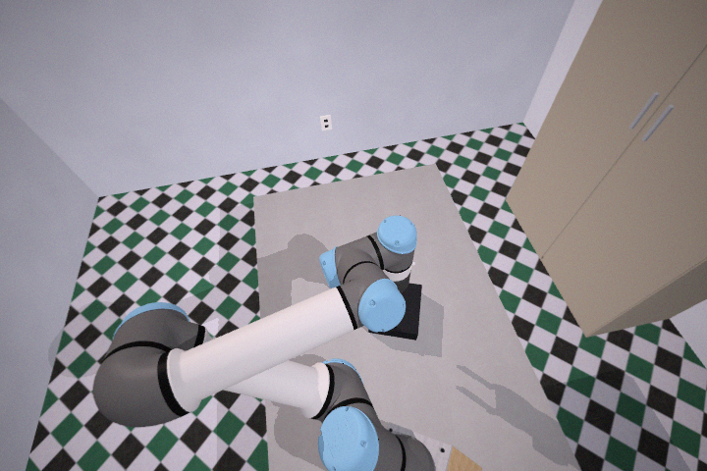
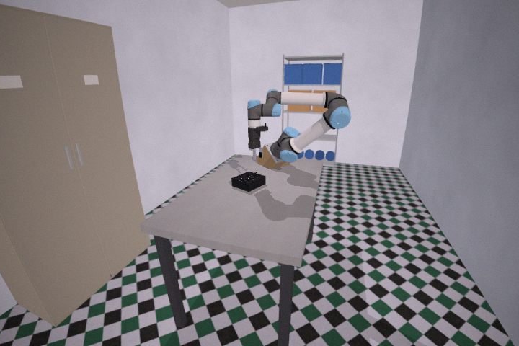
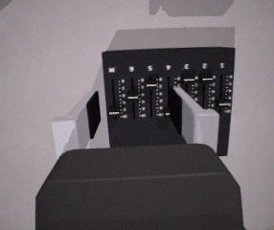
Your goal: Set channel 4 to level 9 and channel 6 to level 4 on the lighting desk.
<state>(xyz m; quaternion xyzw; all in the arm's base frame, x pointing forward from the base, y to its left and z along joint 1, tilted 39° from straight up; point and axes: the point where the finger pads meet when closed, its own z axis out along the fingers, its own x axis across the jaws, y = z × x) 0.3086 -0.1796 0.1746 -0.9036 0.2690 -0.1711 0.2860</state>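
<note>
Grey table (image 2: 227,220), black lighting desk (image 3: 170,57) below, claw (image 3: 137,122) spread wide, holding nothing.

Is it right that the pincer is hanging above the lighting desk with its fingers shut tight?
Not quite. The pincer does hang above the lighting desk, but its fingers are spread wide open with nothing between them, as the wrist view shows.

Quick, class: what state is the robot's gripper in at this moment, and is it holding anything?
Gripper: open, fingers spread wide above the lighting desk, holding nothing.
</note>
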